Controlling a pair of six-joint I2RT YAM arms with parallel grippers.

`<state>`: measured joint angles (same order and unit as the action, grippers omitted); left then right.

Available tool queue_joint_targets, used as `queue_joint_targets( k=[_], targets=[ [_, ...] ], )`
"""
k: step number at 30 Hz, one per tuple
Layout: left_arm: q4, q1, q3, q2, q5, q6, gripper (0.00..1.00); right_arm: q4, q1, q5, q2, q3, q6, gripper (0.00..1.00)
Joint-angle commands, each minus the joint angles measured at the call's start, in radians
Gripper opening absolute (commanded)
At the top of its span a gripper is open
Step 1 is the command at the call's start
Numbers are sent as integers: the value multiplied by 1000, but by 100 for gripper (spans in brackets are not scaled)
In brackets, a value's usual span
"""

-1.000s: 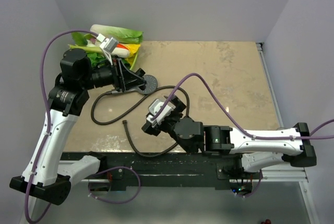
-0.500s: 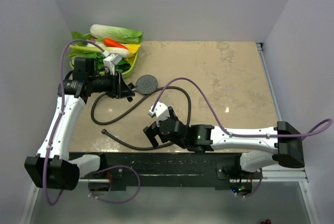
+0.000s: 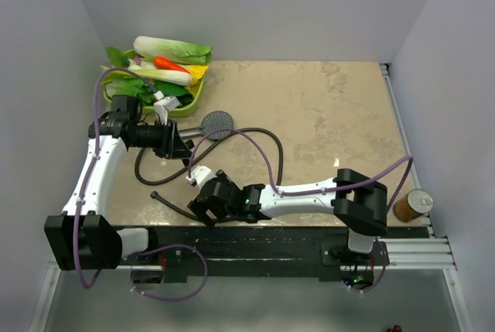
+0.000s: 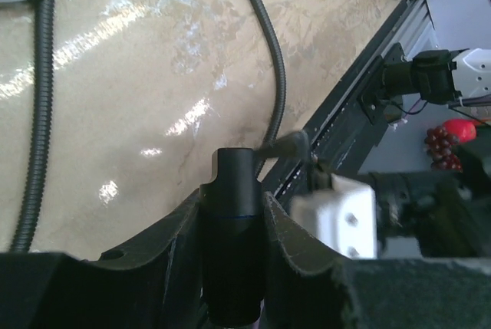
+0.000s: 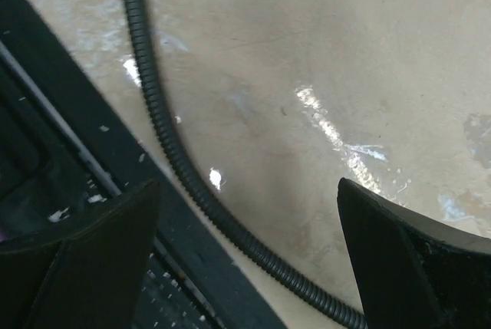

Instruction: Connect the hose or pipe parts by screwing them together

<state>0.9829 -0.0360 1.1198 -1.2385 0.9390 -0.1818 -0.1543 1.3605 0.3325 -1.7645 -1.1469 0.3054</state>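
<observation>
My left gripper (image 4: 233,218) clamps a dark cylindrical fitting (image 4: 232,172) near the shower head (image 3: 219,123), while my right gripper (image 5: 245,214), farther from it, hangs wide open above the hose (image 5: 153,110).

The right half of the table (image 3: 340,107) lies mostly bare, open to approach from above; the hose (image 3: 274,154) loops over the left-centre; the tray (image 3: 193,101) of vegetables (image 3: 174,49) blocks the far-left corner; the right arm (image 3: 302,196) stretches along the near edge; a can (image 3: 410,205) stands on the near-right corner

Beige table (image 3: 332,107) with hose (image 3: 138,171), vegetable tray (image 3: 193,98), perhaps shower head (image 3: 216,124).
</observation>
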Motion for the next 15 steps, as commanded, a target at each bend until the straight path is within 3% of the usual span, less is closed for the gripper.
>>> queue_joint_targets(
  k=[1, 8, 15],
  targets=[
    [17, -5, 1, 5, 86, -59, 0, 62, -135, -76, -9, 67, 132, 96],
    [30, -5, 8, 27, 99, -67, 0, 160, -115, -119, 101, 177, 40, 93],
    [71, -33, 54, 33, 133, -84, 0, 160, 0, -179, 100, 93, -113, 93]
  ],
)
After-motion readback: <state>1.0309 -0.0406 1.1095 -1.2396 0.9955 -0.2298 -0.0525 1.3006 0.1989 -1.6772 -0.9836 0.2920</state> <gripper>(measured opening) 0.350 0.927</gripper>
